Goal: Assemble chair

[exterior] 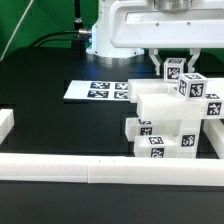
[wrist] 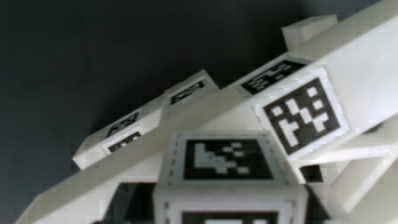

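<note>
Gripper sat clamped narrow on a tagged white piece atop the chair at ext. view's 3 o'clock. Marker board lay at 11; border bars edged 6, open black table at 9.

Both views are small and grainy. In the exterior view, even overhead light makes the white chair parts bright, nearly washed out, against the dark tabletop, with soft grey shading on their side faces. The wrist view is dimmer, with close tags soft and blurred at the edges.
</note>
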`<state>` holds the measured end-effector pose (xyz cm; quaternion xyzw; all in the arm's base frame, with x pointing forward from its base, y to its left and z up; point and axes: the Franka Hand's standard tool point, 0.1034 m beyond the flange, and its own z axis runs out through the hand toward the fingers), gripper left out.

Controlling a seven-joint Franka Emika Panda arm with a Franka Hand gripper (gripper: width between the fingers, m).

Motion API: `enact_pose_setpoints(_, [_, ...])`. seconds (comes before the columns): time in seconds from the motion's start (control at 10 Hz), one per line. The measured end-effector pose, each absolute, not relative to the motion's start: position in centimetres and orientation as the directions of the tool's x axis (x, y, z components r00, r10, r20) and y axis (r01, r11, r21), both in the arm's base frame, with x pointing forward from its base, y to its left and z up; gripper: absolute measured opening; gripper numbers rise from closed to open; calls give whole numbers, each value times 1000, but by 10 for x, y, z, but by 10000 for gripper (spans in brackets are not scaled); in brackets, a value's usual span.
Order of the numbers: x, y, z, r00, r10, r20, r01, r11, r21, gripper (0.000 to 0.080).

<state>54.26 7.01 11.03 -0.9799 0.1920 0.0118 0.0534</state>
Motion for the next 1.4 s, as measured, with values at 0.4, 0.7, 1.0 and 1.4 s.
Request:
enact_pose_setpoints(0.4, [542,72,110,793,-605,-72,-609,-788,-89,269])
enact_pose_setpoints(0.7, [542,74,110,665,-741,-93,-747,-660,-78,269])
enact_pose_setpoints(1.0, [542,77,109,543,-833,-110,-840,-538,-67,269])
enact_pose_setpoints(1.4, [541,82,109,296,-945,-135,-955,-294,-38,269])
